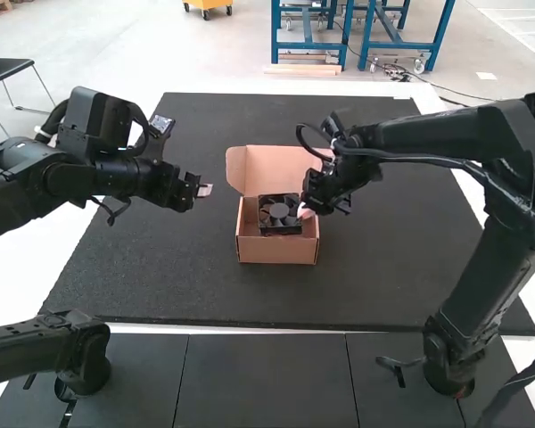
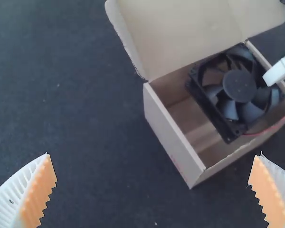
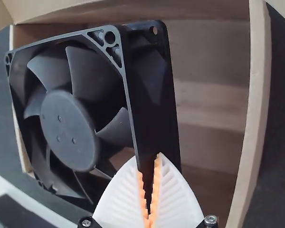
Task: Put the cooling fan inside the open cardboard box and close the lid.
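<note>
An open cardboard box (image 1: 276, 246) sits mid-mat, its lid (image 1: 267, 168) folded back toward the far side. The black cooling fan (image 1: 279, 214) is held tilted in the box's opening by my right gripper. My right gripper (image 1: 310, 207) hangs over the box's right side, shut on the fan's frame edge. In the right wrist view, that gripper (image 3: 149, 190) pinches the frame of the fan (image 3: 71, 128) between its orange pads, in the box's opening. My left gripper (image 1: 196, 189) hovers left of the box, open and empty. The left wrist view has this gripper (image 2: 153, 159) spread wide above the mat, facing the fan (image 2: 237, 90) and lid (image 2: 190, 33).
A black mat (image 1: 143, 267) covers the table around the box, with bare white table (image 1: 18, 267) at its left and right borders. Both arm bases stand at the near edge. The mat in front of and left of the box is free.
</note>
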`<state>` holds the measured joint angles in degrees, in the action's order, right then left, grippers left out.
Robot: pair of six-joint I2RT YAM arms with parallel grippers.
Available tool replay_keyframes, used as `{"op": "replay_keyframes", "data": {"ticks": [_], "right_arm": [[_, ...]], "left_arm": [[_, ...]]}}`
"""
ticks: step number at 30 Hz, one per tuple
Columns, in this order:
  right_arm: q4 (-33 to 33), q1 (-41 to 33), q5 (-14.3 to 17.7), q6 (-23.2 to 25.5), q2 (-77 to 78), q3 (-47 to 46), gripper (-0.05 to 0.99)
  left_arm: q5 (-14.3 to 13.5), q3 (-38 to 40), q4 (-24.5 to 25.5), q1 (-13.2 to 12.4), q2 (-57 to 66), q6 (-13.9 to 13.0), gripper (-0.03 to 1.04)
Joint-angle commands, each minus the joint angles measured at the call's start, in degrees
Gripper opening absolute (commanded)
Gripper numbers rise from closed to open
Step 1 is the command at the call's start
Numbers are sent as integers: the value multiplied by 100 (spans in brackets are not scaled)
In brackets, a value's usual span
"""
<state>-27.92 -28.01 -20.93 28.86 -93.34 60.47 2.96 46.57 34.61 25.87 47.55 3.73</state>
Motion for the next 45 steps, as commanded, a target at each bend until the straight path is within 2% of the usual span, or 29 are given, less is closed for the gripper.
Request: {"op": "replay_keyframes", "data": {"ticks": [1, 15, 20, 23, 28, 31, 33, 35, 38, 40, 41, 45], "right_arm": [[50, -73, -17, -82, -9, 220, -2], [156, -179, -17, -82, -158, 237, -2], [156, -179, -25, -82, -185, 281, 20], [138, -179, -25, -135, -185, 325, 28], [147, -161, -25, -214, -185, 440, 31], [112, -152, -69, -276, -185, 598, 40], [41, -143, -166, -355, -185, 782, 56], [-170, -143, -324, -496, -167, 1020, 63], [-574, -170, -324, -970, -97, 1354, 73], [-873, -170, -175, -1418, 26, 1529, 76], [-943, -161, 19, -1612, 105, 1565, 77], [-1013, -117, 1064, -2341, 563, 1380, 79]], "left_arm": [[-24, 63, -60, -29, -132, 40, 96], [-24, 81, -95, -161, -132, 40, 96], [-24, 81, -95, -161, -132, 40, 96], [-24, 81, -95, -161, -132, 40, 96], [-24, 72, -130, -161, -132, 40, 96], [-24, 63, -192, -196, -132, 40, 96], [-24, 46, -244, -240, -106, 49, 96], [-24, 46, -315, -293, -70, 49, 96], [-24, 46, -411, -407, 97, 49, 96], [-32, 72, -473, -513, 237, 58, 96], [-50, 81, -517, -565, 325, 49, 96], [-129, 142, -666, -820, 677, 49, 96]]}}
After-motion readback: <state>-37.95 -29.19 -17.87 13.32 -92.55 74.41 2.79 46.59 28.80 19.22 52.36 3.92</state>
